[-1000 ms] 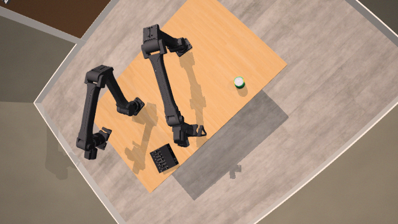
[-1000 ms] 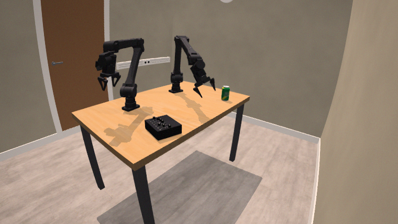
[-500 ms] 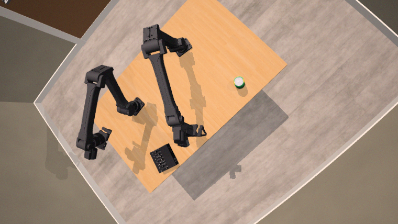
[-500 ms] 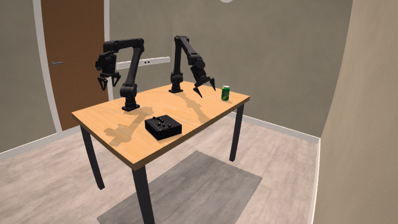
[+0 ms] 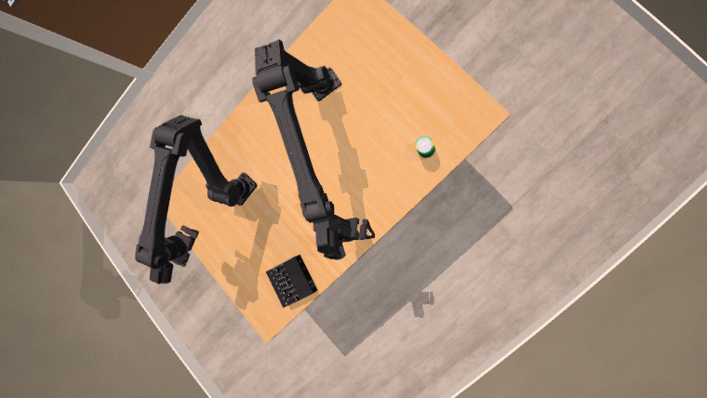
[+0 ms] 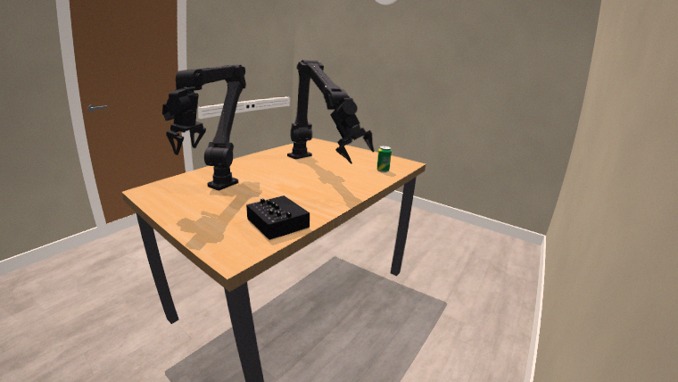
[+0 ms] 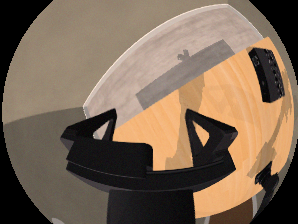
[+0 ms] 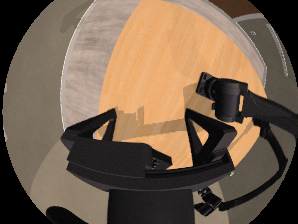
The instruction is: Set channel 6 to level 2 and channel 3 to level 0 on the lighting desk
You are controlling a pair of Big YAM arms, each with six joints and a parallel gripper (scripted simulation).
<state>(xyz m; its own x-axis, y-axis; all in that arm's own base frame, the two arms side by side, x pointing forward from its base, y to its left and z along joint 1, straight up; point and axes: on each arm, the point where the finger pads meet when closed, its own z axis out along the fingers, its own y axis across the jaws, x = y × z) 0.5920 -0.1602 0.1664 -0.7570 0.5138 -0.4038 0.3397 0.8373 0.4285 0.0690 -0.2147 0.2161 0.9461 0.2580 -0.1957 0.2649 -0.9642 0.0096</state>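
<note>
Sitting well apart from left claw [image 5: 361, 229] [image 6: 361, 156] [image 7: 151, 110] and right claw [image 5: 187, 245] [image 6: 185, 149] [image 8: 150, 112], lighting desk [image 5: 291, 282] [image 6: 278, 217] [image 7: 266, 75] [image 8: 161, 162]; both claws spread wide.

Two matte black jointed robot arms [image 5: 297, 148] [image 5: 160, 197] [image 6: 231, 113] [image 6: 303, 95], smooth elongated links, chunky rounded joints, squarish dark base plates by the table's far long edge [image 6: 261, 151], black grippers [image 5: 362, 229] [image 5: 190, 245] [image 6: 359, 151] [image 6: 187, 142] [image 7: 151, 125] [image 8: 151, 125] with triangular cut-out fingers.

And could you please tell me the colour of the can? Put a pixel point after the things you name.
Green [image 5: 424, 146] [image 6: 384, 161], clearest in the exterior view.
</note>
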